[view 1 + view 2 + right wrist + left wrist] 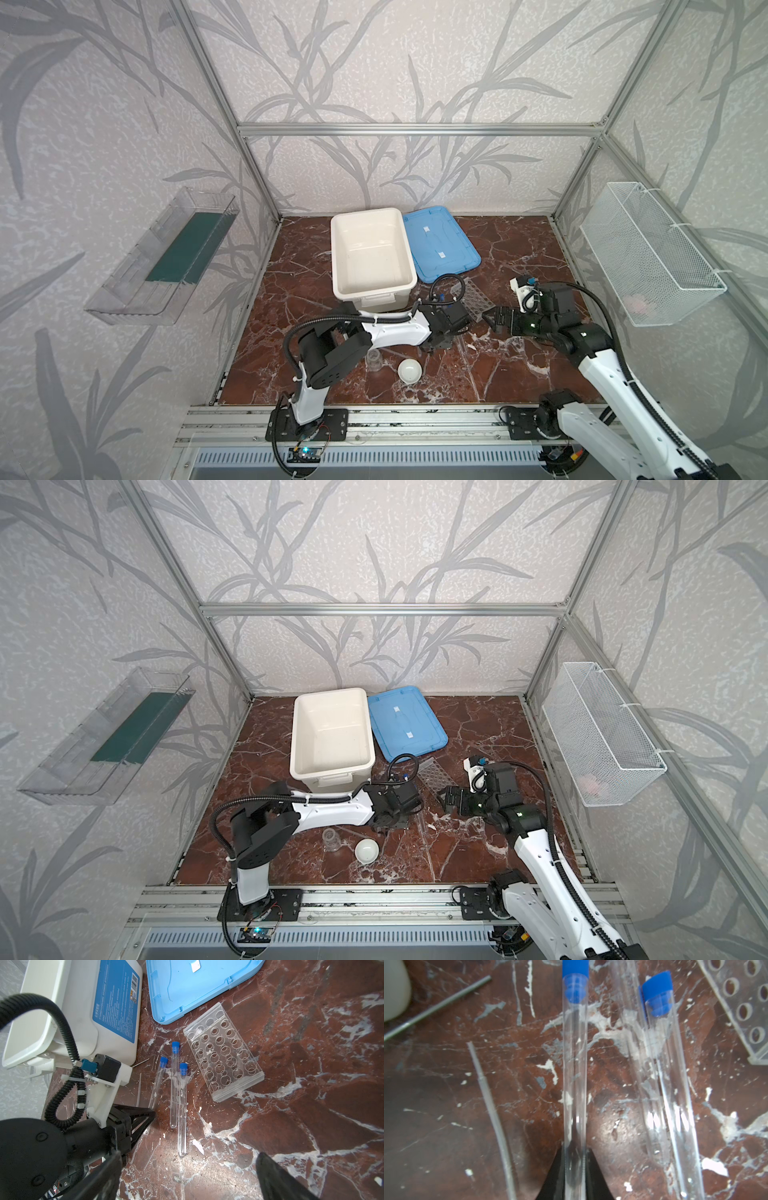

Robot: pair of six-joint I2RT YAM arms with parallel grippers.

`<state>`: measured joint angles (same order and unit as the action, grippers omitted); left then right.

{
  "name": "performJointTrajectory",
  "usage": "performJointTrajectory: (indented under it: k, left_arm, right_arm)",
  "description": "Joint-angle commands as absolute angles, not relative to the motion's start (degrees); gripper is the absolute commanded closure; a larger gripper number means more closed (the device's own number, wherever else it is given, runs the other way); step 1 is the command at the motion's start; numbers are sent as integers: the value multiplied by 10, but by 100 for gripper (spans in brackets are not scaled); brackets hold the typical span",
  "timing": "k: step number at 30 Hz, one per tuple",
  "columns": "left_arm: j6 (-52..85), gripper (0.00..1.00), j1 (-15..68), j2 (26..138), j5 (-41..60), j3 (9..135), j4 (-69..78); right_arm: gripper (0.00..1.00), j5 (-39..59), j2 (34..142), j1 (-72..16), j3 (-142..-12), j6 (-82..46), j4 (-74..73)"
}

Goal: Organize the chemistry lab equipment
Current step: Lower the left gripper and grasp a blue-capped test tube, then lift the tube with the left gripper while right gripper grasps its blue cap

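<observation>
left pincer (575, 1167) pinches the round end of one test tube (574, 1068) lying on the surface (446, 1126); right pincer (189, 1154) gapes released. lift gently, cap up, toward the rack (473, 297) at one o'clock.

Polished stone-look tabletop (446, 1126), glossy red-brown with white veins. Between the matt black plastic left fingers (596, 1180) is a clear, shiny tube (575, 1084) with a matt blue cap (575, 970). Beside those fingers lie two more such tubes (670, 1084), a clear hard-plastic rack (745, 1028) with smooth round holes, a cloudy soft-plastic dropper (492, 1109) and a thin, dull grey rod (436, 1007), seemingly metal. Beyond the matt black right fingers (276, 1178) are a smooth white plastic tub (72, 1012) and a satin light-blue plastic lid (197, 987).
</observation>
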<state>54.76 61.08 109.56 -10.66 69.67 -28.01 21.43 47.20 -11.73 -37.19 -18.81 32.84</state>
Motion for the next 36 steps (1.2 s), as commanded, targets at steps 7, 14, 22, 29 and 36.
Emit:
performJointTrajectory:
  k: [7,14,22,29,36]
  left_arm:
    - [483,88,608,987,-136,605,-160]
    - [381,88,609,902,-94,499,8]
    - [290,88,617,846,-64,438,103]
    - [286,88,619,838,-46,425,130]
    - [285,88,625,832,-54,418,137]
  right_arm:
    - [1,241,470,-116,-382,-183,338]
    - [2,324,503,-117,-411,-203,319]
    - [5,369,596,-168,-462,-249,231]
    - [17,347,697,-210,-504,-269,173]
    - [38,342,727,-211,-520,-265,180]
